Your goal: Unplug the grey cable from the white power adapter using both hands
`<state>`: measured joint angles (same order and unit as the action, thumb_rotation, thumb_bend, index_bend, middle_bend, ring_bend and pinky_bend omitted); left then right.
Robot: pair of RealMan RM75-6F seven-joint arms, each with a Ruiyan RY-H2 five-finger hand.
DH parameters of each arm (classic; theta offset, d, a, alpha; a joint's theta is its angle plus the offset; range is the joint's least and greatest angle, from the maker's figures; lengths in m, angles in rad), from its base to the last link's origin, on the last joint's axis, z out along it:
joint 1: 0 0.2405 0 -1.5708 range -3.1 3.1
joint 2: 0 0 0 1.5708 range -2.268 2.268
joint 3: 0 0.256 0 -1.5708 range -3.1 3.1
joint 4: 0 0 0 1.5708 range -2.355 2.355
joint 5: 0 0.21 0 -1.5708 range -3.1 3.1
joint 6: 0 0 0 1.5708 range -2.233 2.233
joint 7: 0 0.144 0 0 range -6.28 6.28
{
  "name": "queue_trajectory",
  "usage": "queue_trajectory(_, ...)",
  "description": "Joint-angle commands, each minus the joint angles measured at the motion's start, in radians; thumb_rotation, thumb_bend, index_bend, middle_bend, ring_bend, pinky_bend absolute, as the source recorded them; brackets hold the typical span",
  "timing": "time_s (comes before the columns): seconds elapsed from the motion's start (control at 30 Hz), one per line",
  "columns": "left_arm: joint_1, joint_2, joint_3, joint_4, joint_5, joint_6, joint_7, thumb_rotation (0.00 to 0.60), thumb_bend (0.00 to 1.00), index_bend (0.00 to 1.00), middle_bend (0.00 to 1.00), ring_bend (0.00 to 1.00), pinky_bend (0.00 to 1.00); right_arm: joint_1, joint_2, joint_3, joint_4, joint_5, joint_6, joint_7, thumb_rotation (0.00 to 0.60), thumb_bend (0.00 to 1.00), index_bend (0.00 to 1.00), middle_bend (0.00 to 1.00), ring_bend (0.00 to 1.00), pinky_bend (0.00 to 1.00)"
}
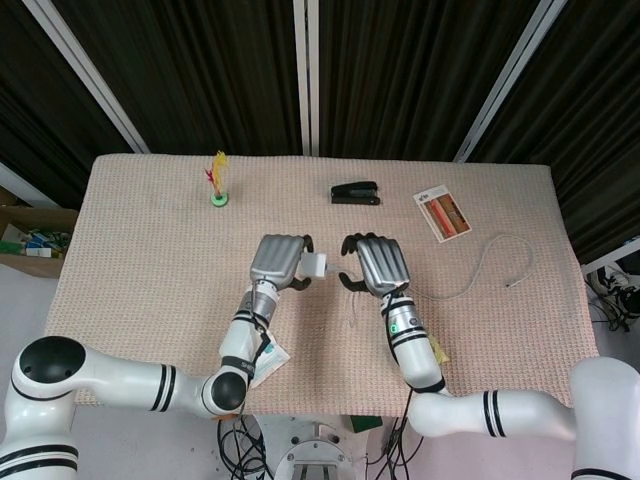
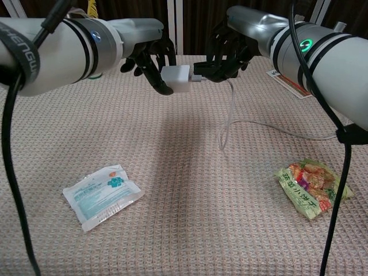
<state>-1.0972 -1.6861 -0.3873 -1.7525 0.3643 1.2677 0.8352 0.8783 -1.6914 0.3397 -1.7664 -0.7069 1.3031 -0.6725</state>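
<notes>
My left hand [image 1: 278, 262] [image 2: 144, 54] holds the white power adapter [image 1: 313, 266] [image 2: 176, 78] above the middle of the table. The grey cable [image 2: 230, 115] is plugged into the adapter's right side. It hangs down to the cloth and runs off right [image 1: 478, 272]. My right hand [image 1: 376, 265] [image 2: 229, 52] faces the left one, its fingers curled about the plug end beside the adapter. Whether those fingers press on the plug I cannot tell.
A black stapler [image 1: 355, 192] and a printed card [image 1: 442, 212] lie at the back. A snack bag [image 2: 313, 187] sits front right, a white sachet [image 2: 102, 195] front left. A feathered toy on a green base [image 1: 218, 187] stands back left.
</notes>
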Motion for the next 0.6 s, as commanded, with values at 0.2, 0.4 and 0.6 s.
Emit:
queue_trajectory(0.2, -0.014, -0.014, -0.006, 0.007, 0.0, 0.012, 0.002, 0.573, 0.3, 0.58, 0.58, 0.76, 0.84, 0.014, -0.039, 0.018, 0.04, 0.022, -0.01, 0.007, 0.6, 0.3, 0.54, 0.46, 0.37, 0.5)
queue_trajectory(0.4, -0.018, -0.009, -0.009, 0.002, 0.001, 0.011, 0.001, 0.572, 0.3, 0.58, 0.58, 0.76, 0.84, 0.013, -0.041, 0.027, 0.05, 0.038, -0.037, 0.027, 0.6, 0.31, 0.55, 0.47, 0.37, 0.5)
queue_trajectory(0.6, -0.022, -0.011, -0.009, 0.001, 0.003, 0.012, -0.003, 0.575, 0.3, 0.58, 0.58, 0.76, 0.84, 0.013, -0.043, 0.028, 0.059, 0.032, -0.046, 0.041, 0.6, 0.32, 0.57, 0.48, 0.39, 0.5)
